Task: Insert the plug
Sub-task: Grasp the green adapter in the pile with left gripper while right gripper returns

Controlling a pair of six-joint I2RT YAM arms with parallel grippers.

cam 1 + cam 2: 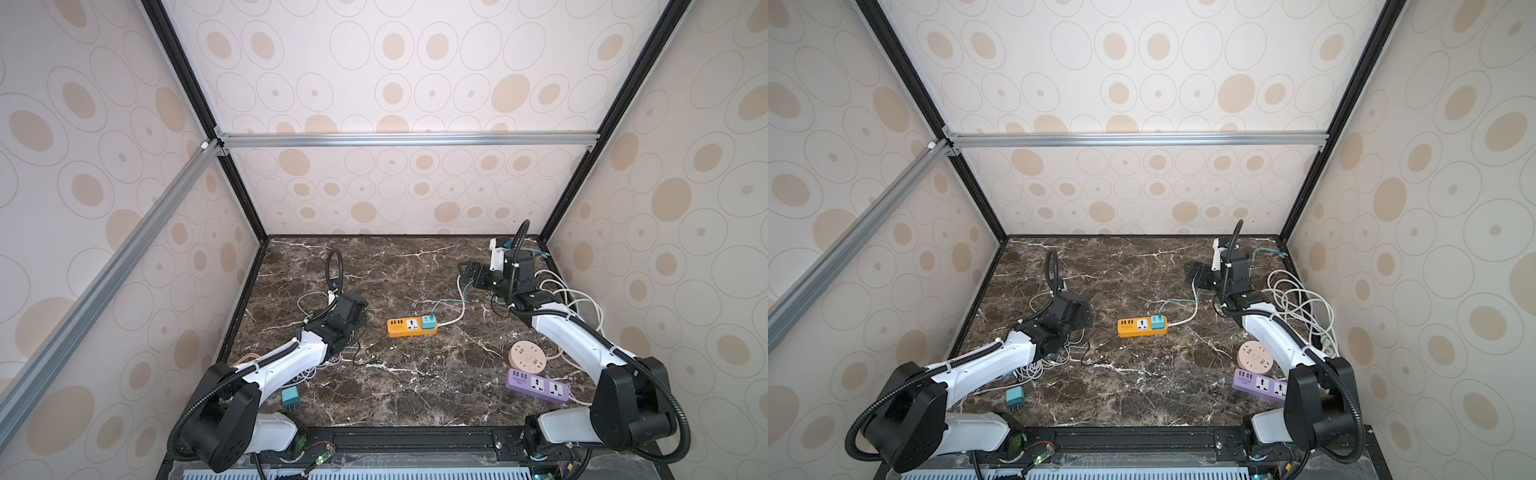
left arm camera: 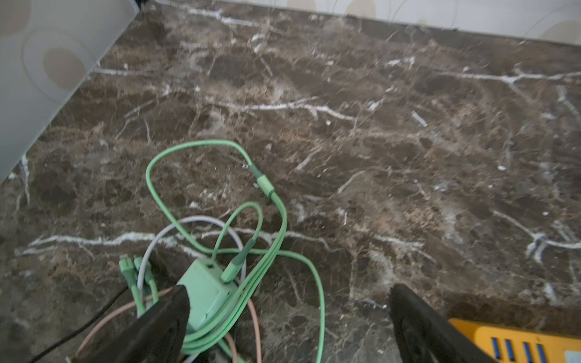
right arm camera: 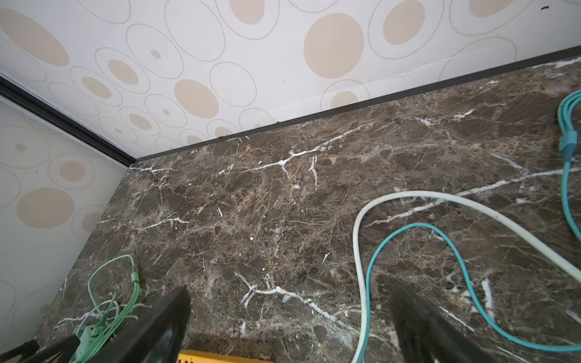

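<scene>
Black rail; marble tabletop, orange power strip; circle-patterned walls.

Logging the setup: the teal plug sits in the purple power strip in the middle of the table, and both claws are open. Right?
Wrong strip. Both top views show the teal plug sitting in the orange power strip in the middle of the table; the purple power strip lies by the right arm. The left claw and right claw are open.
</scene>
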